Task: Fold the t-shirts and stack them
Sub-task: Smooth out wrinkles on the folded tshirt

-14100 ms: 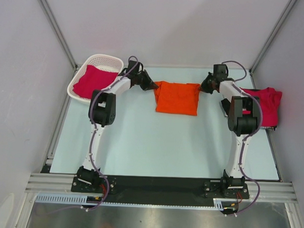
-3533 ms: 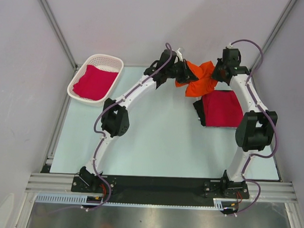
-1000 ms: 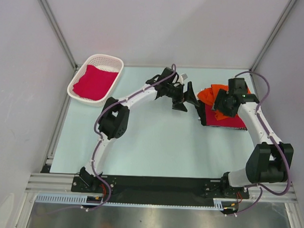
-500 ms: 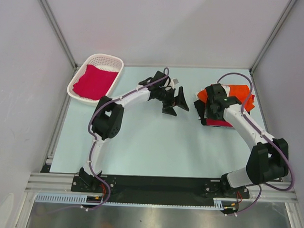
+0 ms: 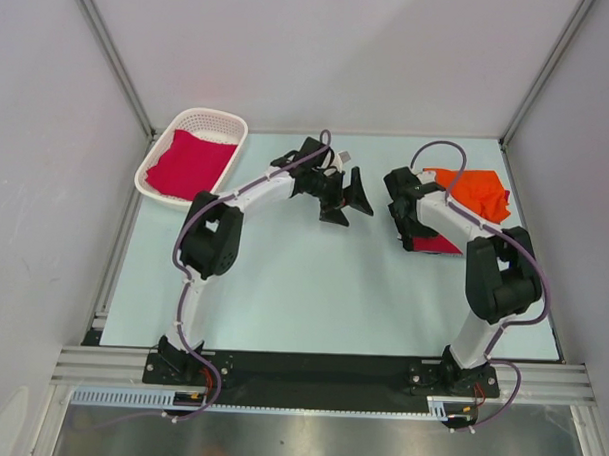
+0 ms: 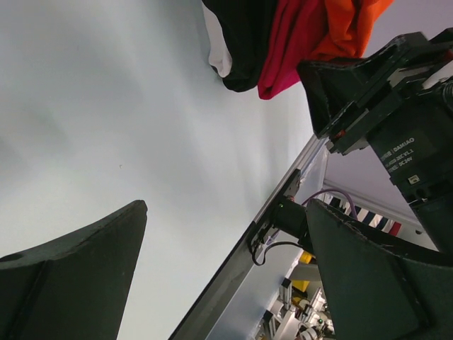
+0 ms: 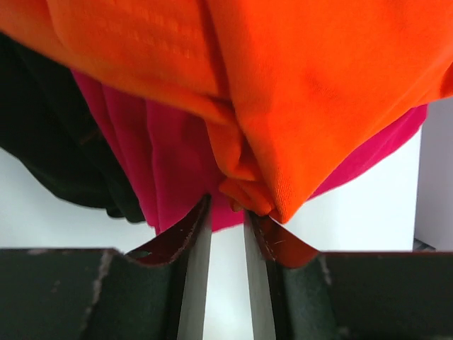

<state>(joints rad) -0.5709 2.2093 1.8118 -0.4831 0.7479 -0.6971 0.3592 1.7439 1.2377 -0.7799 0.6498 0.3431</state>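
The bright orange t-shirt (image 5: 476, 194) lies crumpled on top of a folded crimson t-shirt (image 5: 439, 245) at the table's right. My right gripper (image 5: 403, 206) sits at the left edge of that pile. In the right wrist view its jaws (image 7: 226, 205) stand a narrow gap apart, with bare table showing between them. A fold of the orange t-shirt (image 7: 318, 85) and the crimson cloth (image 7: 170, 163) hang right at the tips. My left gripper (image 5: 347, 201) hovers wide open and empty over the table's middle, facing the pile (image 6: 290, 42).
A white lattice basket (image 5: 151, 168) at the back left holds another crimson t-shirt (image 5: 190, 162). A black cloth (image 7: 42, 142) lies under the pile on its left side. Grey walls close in the left, right and back.
My right gripper has slid left off the pile, leaving the orange t-shirt on top, and its jaws have narrowed. The left gripper has drawn back slightly to the left, still open.
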